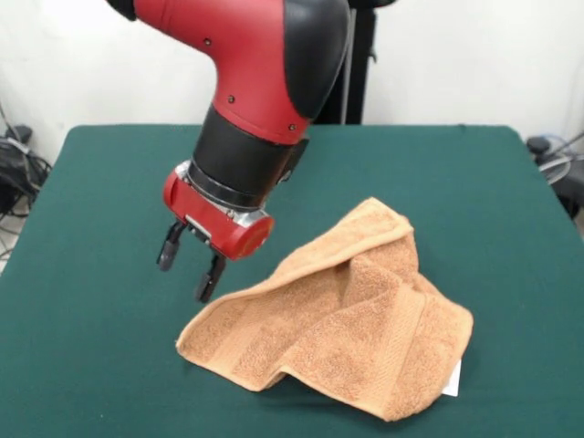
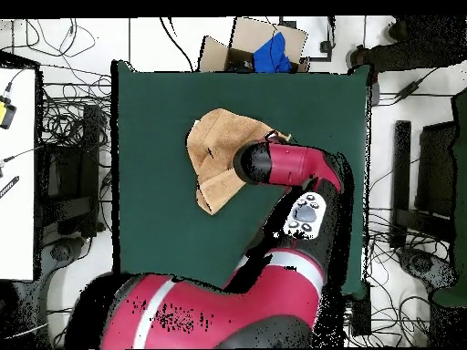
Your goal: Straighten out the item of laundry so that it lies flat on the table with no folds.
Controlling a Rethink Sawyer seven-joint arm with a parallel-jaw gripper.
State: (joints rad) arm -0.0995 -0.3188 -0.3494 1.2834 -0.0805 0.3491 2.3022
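Green felt covers the tabletop, where a peach-orange terry towel lies rumpled, folded over itself, a small white tag peeking from its near corner. Sawyer's red arm reaches down; its pincer hangs spread and empty just beside the towel's edge.

The red and black arm comes down from the top of the front view, bent at its wrist so the gripper tilts down and toward the picture's left. Its two black fingers are spread apart with nothing between them. From overhead, the arm covers the gripper.
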